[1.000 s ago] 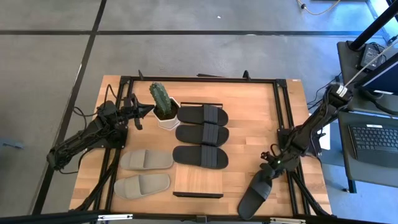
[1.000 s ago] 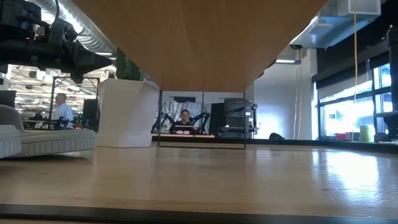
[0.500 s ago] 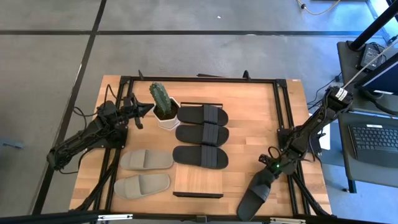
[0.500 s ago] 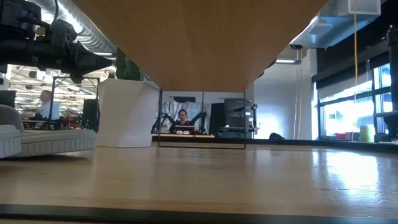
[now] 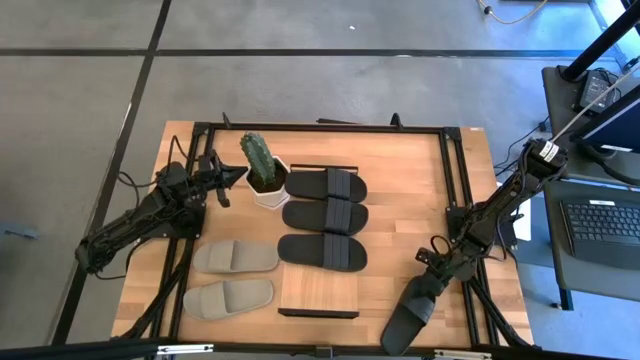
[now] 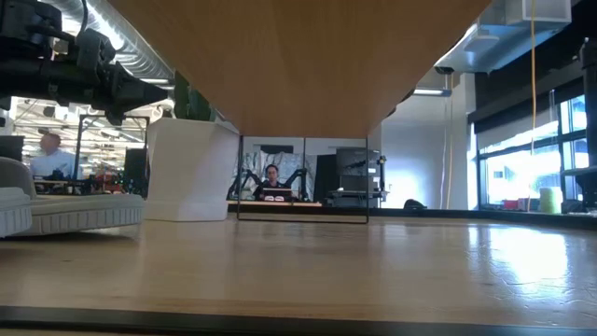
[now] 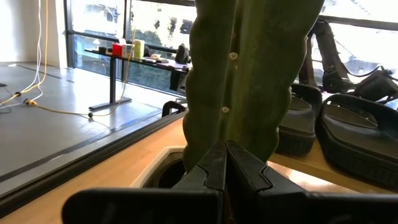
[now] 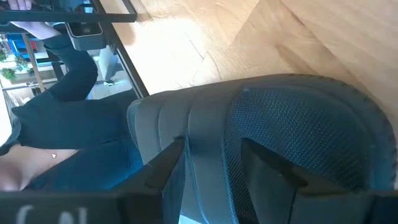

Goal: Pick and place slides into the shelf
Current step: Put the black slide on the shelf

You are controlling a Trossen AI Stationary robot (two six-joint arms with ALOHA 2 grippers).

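Slides lie across a wooden table [image 5: 400, 180] seen from above. Three black slides sit side by side on the shelf [image 5: 318, 290], a narrow light panel running down the table's middle: the first [image 5: 327, 185] nearest the far edge, the second [image 5: 325, 215] next, the third [image 5: 321, 251] after it, with the shelf's near end bare. Two beige slides lie on the table left of the shelf, one [image 5: 235, 257] beside the third black slide and the other [image 5: 228, 298] closer to the near edge. A fourth black slide [image 5: 410, 312] lies tilted near the near right corner. The right gripper [image 5: 432, 272] sits at this slide's far end. The left gripper [image 5: 232, 178] hovers by the far left corner, just beside a cactus [image 5: 257, 158] in a white pot [image 5: 270, 192].

At table height, the shelf's underside [image 6: 298, 56] fills the upper middle. The white pot [image 6: 191, 168] stands at left, with a beige slide [image 6: 56, 213] at the left edge. People [image 6: 45, 154] show far off in the room behind.

The left wrist camera shows the left gripper's fingers [image 7: 214, 171] pressed together, holding nothing, with the cactus [image 7: 249, 74] just beyond them and black slides [image 7: 354, 137] on the shelf behind.

The right wrist camera shows the right gripper's fingers [image 8: 165, 165] spread apart over the fourth black slide's strap [image 8: 267, 143].
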